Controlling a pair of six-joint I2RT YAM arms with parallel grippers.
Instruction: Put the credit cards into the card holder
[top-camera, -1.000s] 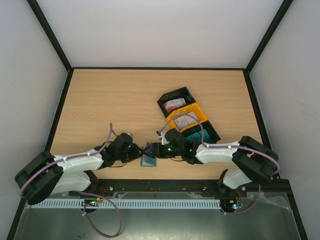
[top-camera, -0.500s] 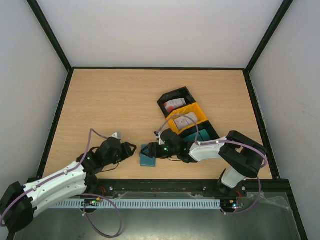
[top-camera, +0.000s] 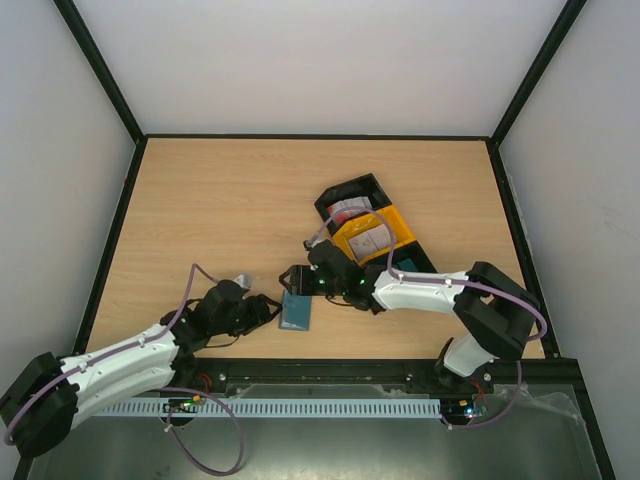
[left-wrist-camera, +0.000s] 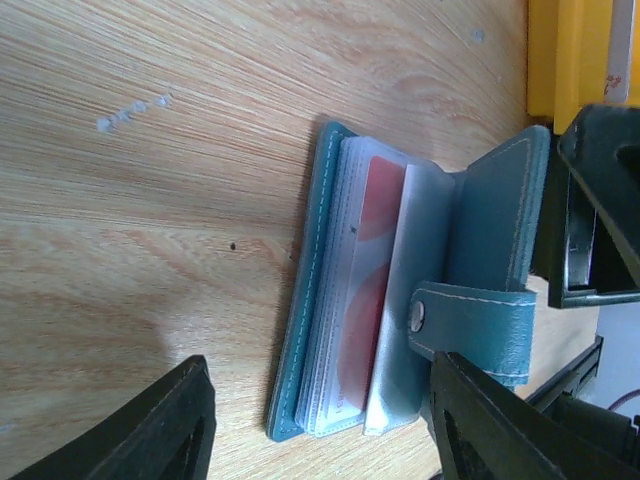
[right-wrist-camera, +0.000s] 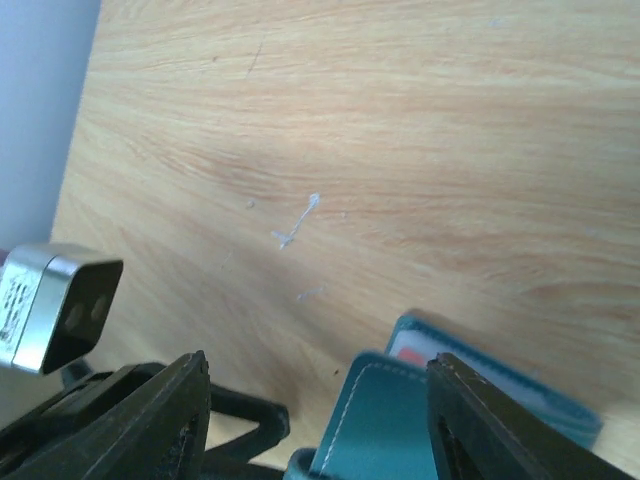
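The card holder (top-camera: 296, 313) lay on the table (top-camera: 200, 200) close to its bottom edge in the top view, its long axis running roughly up and down the frame. In the left wrist view one cover (left-wrist-camera: 495, 220) stood lifted on the right, its snap tab (left-wrist-camera: 470, 320) hanging loose. A red card (left-wrist-camera: 365, 290) sat among the clear sleeves, long side along the holder.

The left gripper (top-camera: 272, 308) sat just left of the holder with its jaws spread wide and the holder's lower end between them; we saw no contact. The right gripper (top-camera: 293, 280) stood at the holder's top end, also spread, with the lifted cover between its fingers. We could not tell whether the cover pressed against a finger.

More cards (top-camera: 347, 210) lay in the tray (top-camera: 352, 184) just to the upper right, partly hidden by the right arm. The right wrist view cut off much of the holder. Plain wood showed toward the upper left.
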